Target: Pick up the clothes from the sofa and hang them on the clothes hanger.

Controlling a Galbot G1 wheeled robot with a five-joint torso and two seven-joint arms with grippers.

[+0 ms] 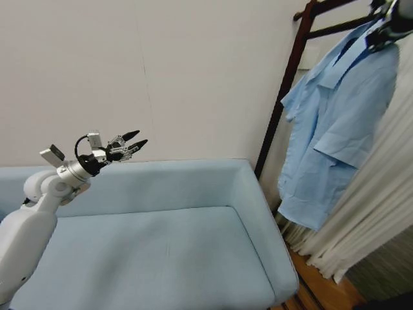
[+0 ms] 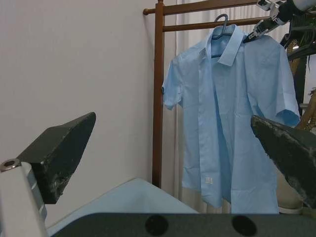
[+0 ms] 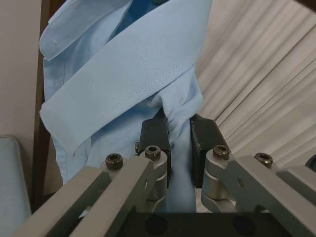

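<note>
A light blue short-sleeved shirt point(image 1: 335, 123) hangs on a hanger point(image 2: 220, 20) from the lower of the two upper rails of a dark wooden clothes rack point(image 1: 284, 90), to the right of the sofa. My right gripper point(image 1: 386, 31) is up at the shirt's shoulder beside the collar. In the right wrist view it point(image 3: 180, 136) is shut on a pinched fold of the shirt point(image 3: 123, 64). My left gripper point(image 1: 136, 139) is raised over the sofa's backrest at the left, open and holding nothing. The left wrist view looks between its spread fingers point(image 2: 59, 153) at the hanging shirt point(image 2: 232, 113).
The pale blue sofa point(image 1: 161, 252) spans the lower half of the head view, with a white wall behind it. A cream curtain point(image 1: 381, 194) hangs behind the rack down to a wooden floor point(image 1: 322, 284).
</note>
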